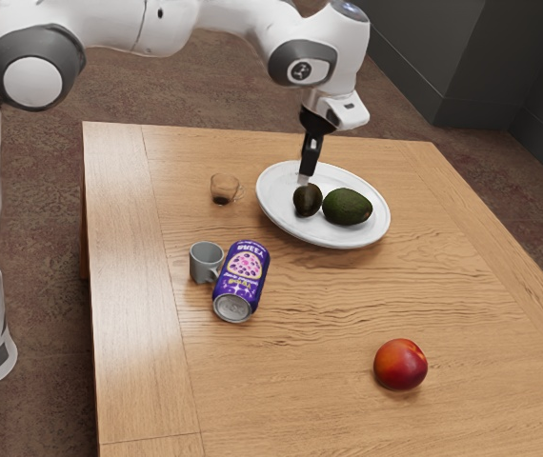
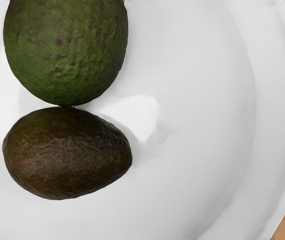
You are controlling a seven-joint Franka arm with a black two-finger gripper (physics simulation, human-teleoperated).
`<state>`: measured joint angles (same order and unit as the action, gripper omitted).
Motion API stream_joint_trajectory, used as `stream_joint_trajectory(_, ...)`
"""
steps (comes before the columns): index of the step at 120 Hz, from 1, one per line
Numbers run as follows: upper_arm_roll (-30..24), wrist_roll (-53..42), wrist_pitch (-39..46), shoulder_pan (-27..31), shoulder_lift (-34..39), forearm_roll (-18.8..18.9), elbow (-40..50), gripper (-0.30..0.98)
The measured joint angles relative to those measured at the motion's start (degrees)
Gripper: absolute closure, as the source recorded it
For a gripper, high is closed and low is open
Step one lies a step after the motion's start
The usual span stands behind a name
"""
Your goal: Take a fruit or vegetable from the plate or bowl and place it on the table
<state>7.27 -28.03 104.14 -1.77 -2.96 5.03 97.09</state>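
Note:
My gripper (image 1: 306, 177) points down over the plate (image 1: 281, 221), just above the small dark avocado (image 1: 308, 200) in the exterior view. A bigger green avocado (image 1: 348, 207) lies beside the dark one, toward the exterior view's right. From the hand, the dark brown avocado (image 2: 67, 154) and the green avocado (image 2: 66, 47) are seen side by side, seemingly touching, on the white plate (image 2: 207, 115). Whether the gripper is open or shut cannot be made out.
A small brownish glass cup (image 1: 224, 188) stands close to the plate. Nearer the camera are a grey mug (image 1: 205, 262) and a purple can (image 1: 243, 276) lying against or beside it. A red-orange fruit (image 1: 400, 365) rests on the wooden table (image 1: 300, 381).

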Motion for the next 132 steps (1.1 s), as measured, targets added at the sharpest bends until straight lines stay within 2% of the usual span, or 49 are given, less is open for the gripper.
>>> stream_joint_trajectory(23, 0.0, -2.0, 1.4, 5.0, -7.0, -1.3, -6.4, 0.00)
stream_joint_trajectory(35, -0.1, -2.8, 1.7, 5.6, -8.8, -2.1, -7.5, 0.00)
stream_joint_trajectory(64, 0.0, -4.2, 0.7, 6.7, -11.3, -5.2, -8.9, 0.00)
stream_joint_trajectory(108, -0.1, -5.6, -1.7, 6.8, -13.2, -4.4, -10.0, 0.00)
stream_joint_trajectory(132, -0.2, -6.0, -0.6, 6.9, -13.9, -6.2, -10.0, 0.00)
